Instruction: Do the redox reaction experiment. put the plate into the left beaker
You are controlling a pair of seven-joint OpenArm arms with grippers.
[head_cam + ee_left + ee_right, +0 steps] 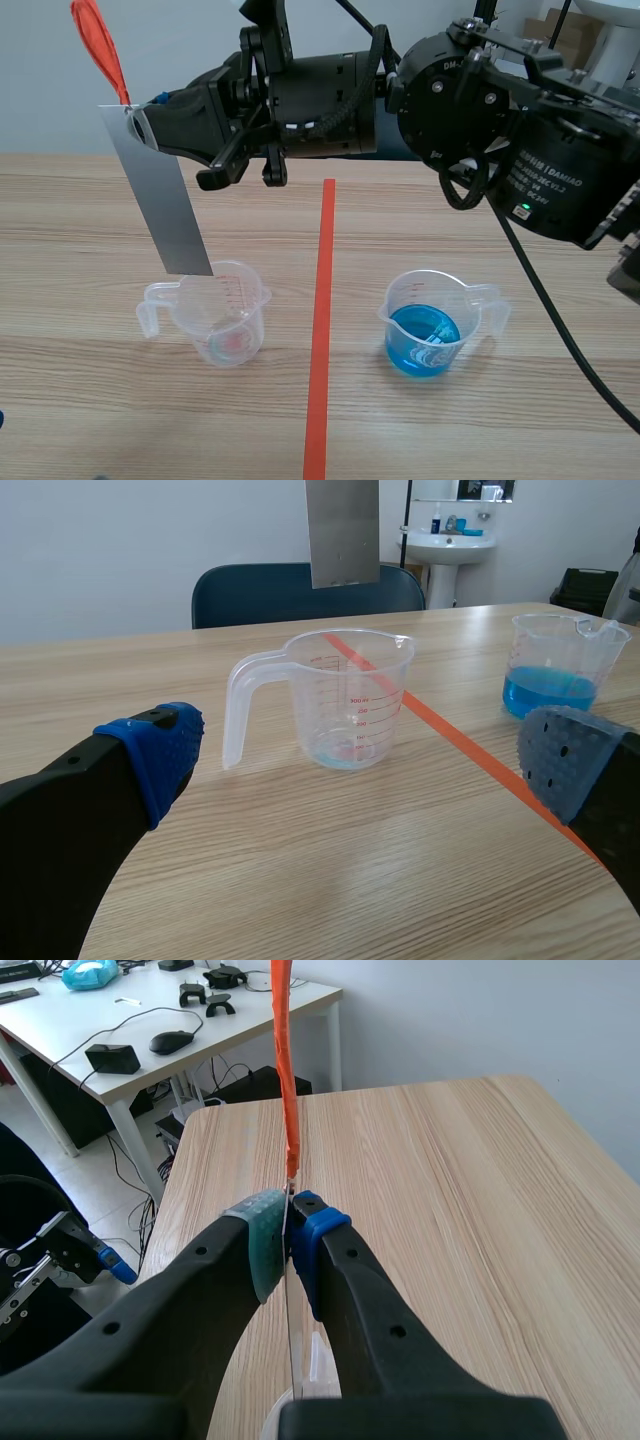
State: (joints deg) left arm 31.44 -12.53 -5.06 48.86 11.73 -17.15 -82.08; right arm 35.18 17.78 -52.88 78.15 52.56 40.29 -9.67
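A long grey metal plate [165, 205] with an orange strip [100, 45] at its top hangs tilted from my right gripper [140, 125], which is shut on its upper end. That arm reaches across from the right. The plate's lower edge is just over the rim of the left beaker [215, 320], a clear cup with a trace of light blue liquid. In the left wrist view the plate [343, 530] hangs above that beaker [345, 700]. The right wrist view shows the pads [265, 1245] pinching the plate edge-on. My left gripper [362, 758] is open, low, facing the beaker.
A second clear beaker [430, 325] with blue liquid stands right of the orange tape line [322, 330]. A blue chair [290, 590] is beyond the table's far edge. A white desk [150, 1020] with cables stands past the table's end.
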